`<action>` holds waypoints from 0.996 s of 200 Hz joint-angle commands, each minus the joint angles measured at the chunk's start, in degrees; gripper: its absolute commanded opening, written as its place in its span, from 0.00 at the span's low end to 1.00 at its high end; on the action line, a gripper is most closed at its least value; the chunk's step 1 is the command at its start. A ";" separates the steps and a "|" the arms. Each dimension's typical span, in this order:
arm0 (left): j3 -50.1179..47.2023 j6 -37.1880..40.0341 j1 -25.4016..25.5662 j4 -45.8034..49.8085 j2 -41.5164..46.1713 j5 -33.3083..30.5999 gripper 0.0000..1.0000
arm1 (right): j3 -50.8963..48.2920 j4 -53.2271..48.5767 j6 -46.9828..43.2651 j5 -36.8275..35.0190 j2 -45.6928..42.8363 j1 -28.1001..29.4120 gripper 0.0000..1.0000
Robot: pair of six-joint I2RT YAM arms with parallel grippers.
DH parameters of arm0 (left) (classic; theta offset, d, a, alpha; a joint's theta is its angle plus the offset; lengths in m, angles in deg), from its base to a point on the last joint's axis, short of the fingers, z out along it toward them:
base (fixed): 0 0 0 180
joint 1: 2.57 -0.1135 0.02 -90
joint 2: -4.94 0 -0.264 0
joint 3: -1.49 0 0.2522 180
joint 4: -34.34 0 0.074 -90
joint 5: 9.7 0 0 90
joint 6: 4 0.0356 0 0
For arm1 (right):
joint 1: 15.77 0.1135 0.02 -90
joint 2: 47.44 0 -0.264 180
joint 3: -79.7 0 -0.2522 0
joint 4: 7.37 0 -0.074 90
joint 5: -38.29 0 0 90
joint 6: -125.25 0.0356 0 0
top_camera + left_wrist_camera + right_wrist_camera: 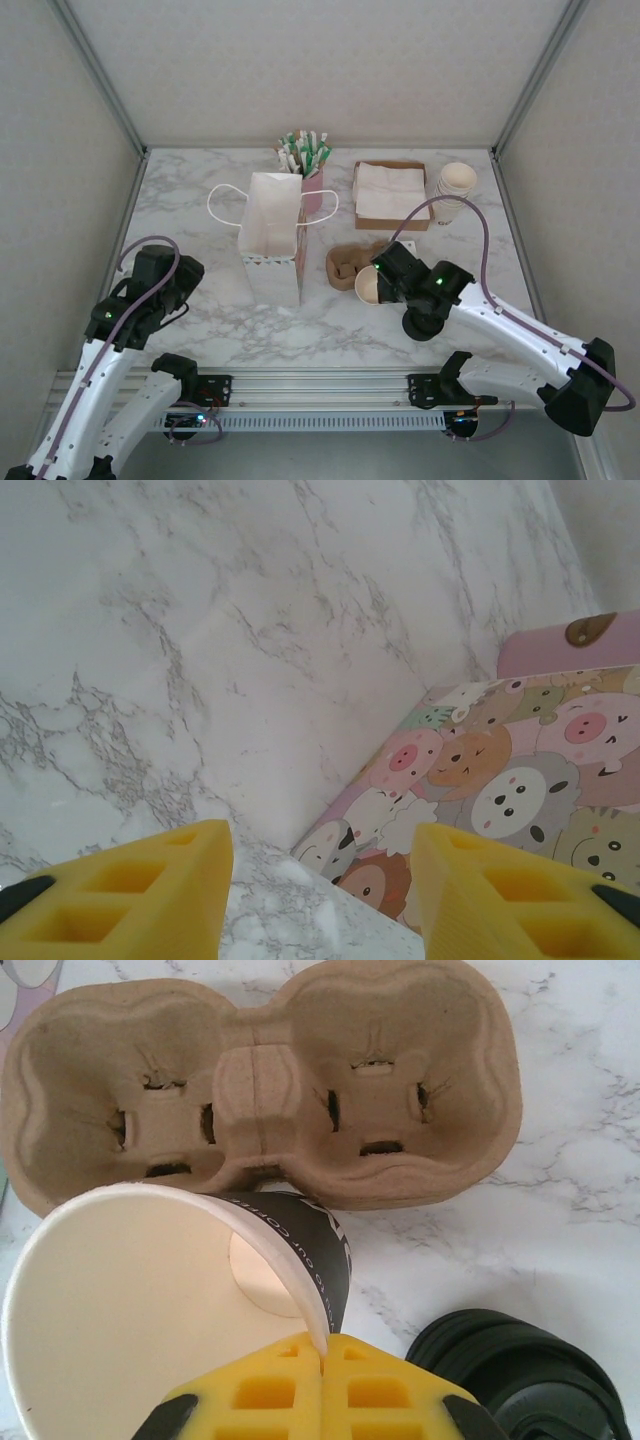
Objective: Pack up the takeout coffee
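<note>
Left fingers spread wide over the marble bench, just beside the cartoon-print bag. Right of the bag lies the pulp carrier. Right fingers pinch the rim of the tilted paper cup beside it, black lids close by.

A white marble-patterned tabletop, veined in grey, forms the floor of a box-like enclosure. Pale, finely textured panels close it in: a back wall, a left wall and a right wall. A slim aluminium strut runs up each back corner, left strut and right strut. A slotted aluminium rail edges the table's near side. The light is soft and even, with faint shadows
</note>
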State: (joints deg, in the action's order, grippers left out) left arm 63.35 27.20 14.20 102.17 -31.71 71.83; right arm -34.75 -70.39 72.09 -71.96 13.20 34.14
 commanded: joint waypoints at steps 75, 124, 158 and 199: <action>-2.27 -2.80 0.38 -0.43 1.12 4.93 0.49 | -6.86 2.43 3.13 8.99 -3.48 0.23 0.00; -2.91 -2.81 0.45 -0.38 1.93 5.26 0.49 | -6.44 1.64 3.42 8.91 -2.90 0.20 0.11; -3.36 -2.89 0.45 -0.45 1.84 5.26 0.49 | -6.54 0.90 3.91 8.82 -2.25 0.21 0.14; -3.45 -2.54 0.45 -0.36 1.93 5.22 0.49 | -5.94 -0.43 4.37 8.06 -2.14 0.26 0.15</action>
State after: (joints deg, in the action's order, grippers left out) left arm 60.60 26.34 14.20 101.77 -30.29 76.85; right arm -41.02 -68.92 75.35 -63.43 11.06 34.16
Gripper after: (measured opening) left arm 0.492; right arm 0.142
